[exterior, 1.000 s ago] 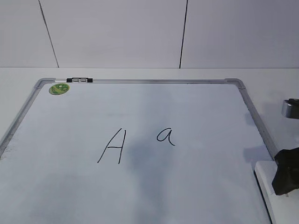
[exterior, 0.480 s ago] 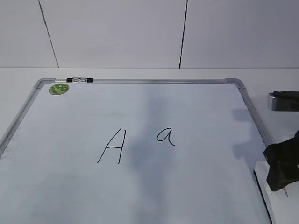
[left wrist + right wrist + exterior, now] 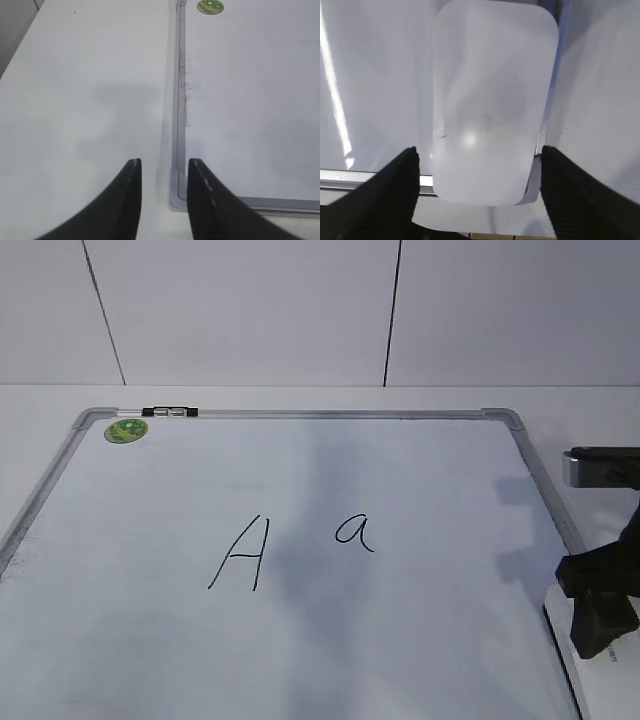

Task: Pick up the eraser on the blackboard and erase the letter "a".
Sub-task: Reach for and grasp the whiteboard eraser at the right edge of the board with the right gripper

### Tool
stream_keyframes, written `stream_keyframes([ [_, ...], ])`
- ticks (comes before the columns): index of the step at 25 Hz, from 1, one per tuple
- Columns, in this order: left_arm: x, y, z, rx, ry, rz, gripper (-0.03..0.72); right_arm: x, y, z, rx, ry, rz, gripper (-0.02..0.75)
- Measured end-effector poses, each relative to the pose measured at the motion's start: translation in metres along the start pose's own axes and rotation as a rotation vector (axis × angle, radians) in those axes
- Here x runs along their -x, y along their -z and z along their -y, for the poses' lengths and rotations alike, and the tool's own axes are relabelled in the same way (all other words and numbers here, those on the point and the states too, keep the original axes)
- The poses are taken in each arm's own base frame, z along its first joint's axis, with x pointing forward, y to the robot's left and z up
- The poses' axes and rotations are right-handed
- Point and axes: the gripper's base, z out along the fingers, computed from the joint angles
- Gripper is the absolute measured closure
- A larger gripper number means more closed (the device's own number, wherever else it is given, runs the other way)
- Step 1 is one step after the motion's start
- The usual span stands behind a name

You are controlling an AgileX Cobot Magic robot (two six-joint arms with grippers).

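**Right gripper spread over eraser at board's right edge; left gripper idle at near-left corner**

Left gripper (image 3: 162,200): black fingers parted with a narrow gap, holding nothing, poised over the blackboard's (image 3: 178,100) near-left frame corner. The green sticker (image 3: 126,429) sits at the board's 10 o'clock corner, with a small black clip (image 3: 170,412) on the top frame just beside it.

Board centre: capital "A" (image 3: 240,553) at about 8 o'clock of the letter "a" (image 3: 355,532); both strokes intact, the two close but not touching.

Right side: the eraser (image 3: 492,100) lies white side up against the board's right frame, at roughly 4 o'clock of the "a" and well apart from it. Right gripper (image 3: 477,192): fingers wide apart, one on either side of the eraser, not touching it.
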Motion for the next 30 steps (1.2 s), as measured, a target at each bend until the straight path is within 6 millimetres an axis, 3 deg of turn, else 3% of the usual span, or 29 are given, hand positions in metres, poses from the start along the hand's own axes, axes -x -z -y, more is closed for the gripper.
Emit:
stream_keyframes([
  [13, 0.000, 0.000, 0.000, -0.008, -0.005, 0.000, 0.449, 0.007, -0.011, -0.001, -0.003, -0.005, -0.012, 0.136],
  [30, 0.000, 0.000, 0.000, -0.008, -0.005, 0.000, 0.450, 0.008, -0.011, 0.000, -0.014, 0.000, -0.007, 0.144],
])
